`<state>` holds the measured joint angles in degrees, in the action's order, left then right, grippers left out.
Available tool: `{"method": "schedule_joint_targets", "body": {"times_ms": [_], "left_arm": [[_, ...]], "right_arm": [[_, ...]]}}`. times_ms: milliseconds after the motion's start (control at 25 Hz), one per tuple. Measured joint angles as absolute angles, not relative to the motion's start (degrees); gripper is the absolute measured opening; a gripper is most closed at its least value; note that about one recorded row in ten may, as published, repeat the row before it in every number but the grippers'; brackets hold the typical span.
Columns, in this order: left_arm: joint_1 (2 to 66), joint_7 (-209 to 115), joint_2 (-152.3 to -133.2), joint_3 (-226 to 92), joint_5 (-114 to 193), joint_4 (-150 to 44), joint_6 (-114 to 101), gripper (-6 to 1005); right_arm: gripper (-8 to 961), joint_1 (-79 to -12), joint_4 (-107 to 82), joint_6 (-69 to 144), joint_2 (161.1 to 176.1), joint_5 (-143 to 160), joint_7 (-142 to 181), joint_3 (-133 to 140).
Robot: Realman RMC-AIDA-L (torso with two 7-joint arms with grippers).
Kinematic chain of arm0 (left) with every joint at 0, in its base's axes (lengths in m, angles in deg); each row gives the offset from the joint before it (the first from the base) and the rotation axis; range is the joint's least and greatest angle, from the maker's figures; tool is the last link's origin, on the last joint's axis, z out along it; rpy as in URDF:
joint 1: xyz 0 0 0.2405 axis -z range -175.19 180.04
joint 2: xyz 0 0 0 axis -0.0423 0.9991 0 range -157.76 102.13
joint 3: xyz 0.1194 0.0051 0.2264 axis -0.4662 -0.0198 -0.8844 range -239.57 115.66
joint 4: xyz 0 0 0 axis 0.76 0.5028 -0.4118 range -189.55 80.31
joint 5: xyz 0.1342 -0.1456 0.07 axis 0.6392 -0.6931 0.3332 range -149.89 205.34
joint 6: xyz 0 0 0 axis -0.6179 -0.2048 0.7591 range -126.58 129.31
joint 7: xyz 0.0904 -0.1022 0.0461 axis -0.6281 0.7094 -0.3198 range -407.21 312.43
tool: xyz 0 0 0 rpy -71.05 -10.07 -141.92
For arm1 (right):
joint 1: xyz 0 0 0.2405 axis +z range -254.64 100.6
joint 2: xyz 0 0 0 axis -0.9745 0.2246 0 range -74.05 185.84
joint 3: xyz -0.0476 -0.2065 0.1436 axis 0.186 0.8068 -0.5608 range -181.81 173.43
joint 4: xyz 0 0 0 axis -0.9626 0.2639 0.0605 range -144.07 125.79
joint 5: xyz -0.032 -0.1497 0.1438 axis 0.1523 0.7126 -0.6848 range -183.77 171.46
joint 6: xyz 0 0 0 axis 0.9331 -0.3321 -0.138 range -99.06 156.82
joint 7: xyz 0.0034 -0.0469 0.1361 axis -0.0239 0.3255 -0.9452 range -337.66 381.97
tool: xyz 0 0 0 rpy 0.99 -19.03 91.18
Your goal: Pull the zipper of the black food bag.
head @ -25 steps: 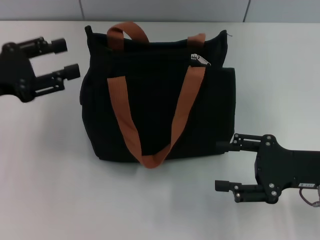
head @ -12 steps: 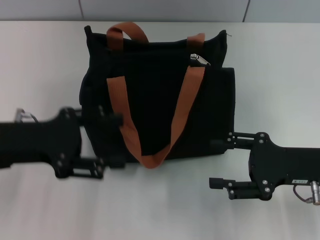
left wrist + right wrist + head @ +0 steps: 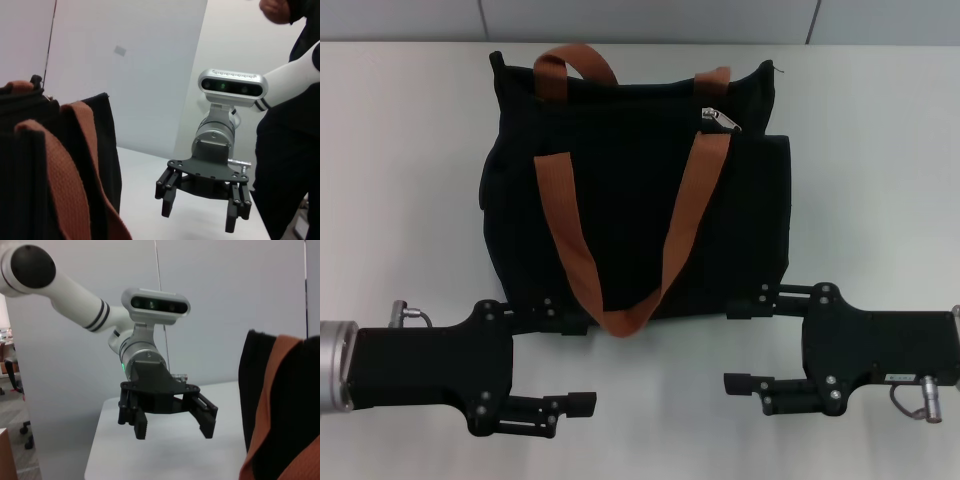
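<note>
The black food bag (image 3: 635, 190) lies on the white tabletop (image 3: 880, 150), centred between the two arms, with its orange-brown strap handles (image 3: 685, 215) draped across its upper face. The zipper (image 3: 718, 119) pull sits on the bag's far right portion, just beside the right strap, on a zip line that appears to run left-right along the far edge.

The right gripper (image 3: 752, 340) is at the bag's near right corner, fingers spread wide and holding nothing; its far finger sits at the bag's near edge. The left gripper (image 3: 575, 365) is at the near left corner, likewise open and empty.

Governing relation: the zipper lies far of both grippers, across the depth of the bag, and on the right half. The right gripper is judged the nearer one. A pull would likely run leftward along the zip line.

View differences: only the head view shows the zipper pull. The left wrist view shows the bag's side, a strap, and the opposite right gripper (image 3: 205, 200) with its fingers apart. The right wrist view shows the left gripper (image 3: 170, 417) open, plus a bag corner (image 3: 265, 390).
</note>
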<state>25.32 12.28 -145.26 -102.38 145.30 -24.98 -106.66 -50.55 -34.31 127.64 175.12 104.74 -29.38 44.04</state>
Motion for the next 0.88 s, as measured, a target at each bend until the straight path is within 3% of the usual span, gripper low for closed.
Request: {"method": "schedule_joint_targets", "body": {"times_ms": [560, 880], "left_arm": [[25.4, 10.3, -145.63, -102.4, 146.0, -25.7, -105.0, 704], [25.2, 10.5, -145.67, -102.3, 146.0, -25.8, -105.4, 706]], "right_arm": [[727, -49.6, -30.6, 124.6, 175.25, 104.8, -27.2, 44.5], [727, -49.6, -30.6, 125.0, 175.25, 104.8, -27.2, 44.5]]}}
